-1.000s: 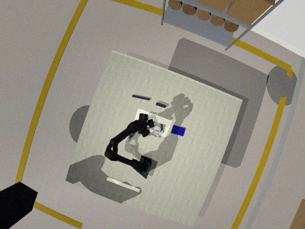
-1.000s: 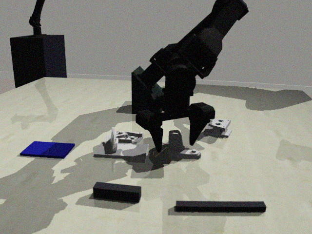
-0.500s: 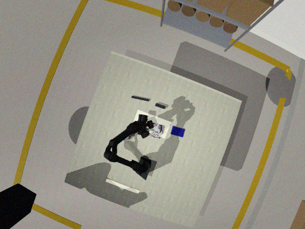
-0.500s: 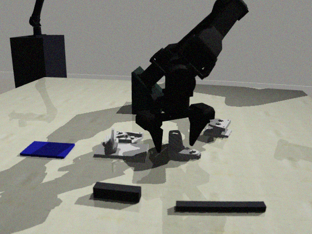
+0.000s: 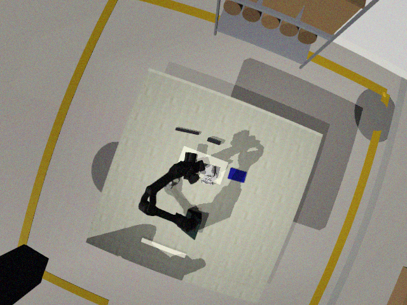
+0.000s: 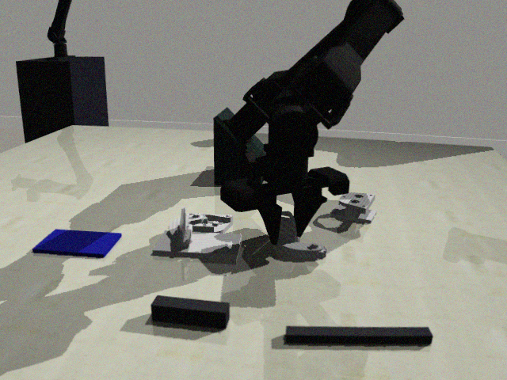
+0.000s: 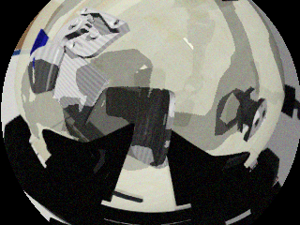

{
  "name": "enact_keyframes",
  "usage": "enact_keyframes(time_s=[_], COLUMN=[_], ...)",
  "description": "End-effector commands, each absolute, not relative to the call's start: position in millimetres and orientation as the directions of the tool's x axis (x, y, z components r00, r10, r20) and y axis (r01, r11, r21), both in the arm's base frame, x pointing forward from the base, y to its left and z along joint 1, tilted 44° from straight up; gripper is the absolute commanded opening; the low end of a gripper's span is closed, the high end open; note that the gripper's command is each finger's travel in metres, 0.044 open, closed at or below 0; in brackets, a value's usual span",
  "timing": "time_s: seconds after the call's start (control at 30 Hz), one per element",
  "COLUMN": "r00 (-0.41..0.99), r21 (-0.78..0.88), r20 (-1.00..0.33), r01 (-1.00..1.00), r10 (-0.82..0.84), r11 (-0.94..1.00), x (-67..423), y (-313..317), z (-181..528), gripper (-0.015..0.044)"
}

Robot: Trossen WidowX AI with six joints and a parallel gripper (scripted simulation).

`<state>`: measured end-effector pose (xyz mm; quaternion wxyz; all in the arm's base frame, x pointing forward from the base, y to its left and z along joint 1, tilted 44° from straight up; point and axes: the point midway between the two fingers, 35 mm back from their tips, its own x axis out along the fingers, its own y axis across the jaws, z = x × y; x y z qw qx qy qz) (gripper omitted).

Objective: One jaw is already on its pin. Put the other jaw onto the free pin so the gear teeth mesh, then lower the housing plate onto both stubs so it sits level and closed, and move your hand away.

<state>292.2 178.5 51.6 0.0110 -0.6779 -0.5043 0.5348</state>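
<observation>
My gripper [image 6: 287, 240] [image 7: 149, 129] is low over the table, its fingers drawn in on both sides of the loose grey jaw [image 6: 300, 250] [image 7: 152, 112]. The jaw's upright part is between the fingers; its flat part is low at the fingertips. The pale base plate [image 6: 198, 244] [image 7: 67, 84] is beside it, with the other jaw [image 6: 180, 235] [image 7: 44, 75] standing on it. A white openwork body [image 6: 211, 222] [image 7: 96, 33] is behind that jaw. The housing plate [image 6: 356, 199] [image 7: 259, 117], with two holes, is apart on the gripper's other side. The pins are not clear.
A flat blue block [image 5: 237, 175] [image 6: 78, 243] lies beyond the base. A short black bar [image 5: 214, 140] [image 6: 190, 313] and a long black bar [image 5: 187, 131] [image 6: 358, 336] lie on the side facing the exterior camera. A white strip [image 5: 163, 248] lies near the arm's base.
</observation>
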Motion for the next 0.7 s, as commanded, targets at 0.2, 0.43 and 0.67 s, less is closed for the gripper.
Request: enact_keyframes(time_s=[0.2,0.43,0.67], r00=[-0.080,-0.080,-0.080], r21=[-0.553,-0.553,-0.551], r20=[-0.715,-0.715,-0.718], r01=[0.672,0.672,0.672], r10=[0.695,0.695,0.692], r11=[-0.492,-0.492,-0.495], x=[292.4,292.9,296.8], y=[178.4,177.0,162.0], z=[51.5,52.8,66.9], gripper=[0.0134,0.0134,0.0134])
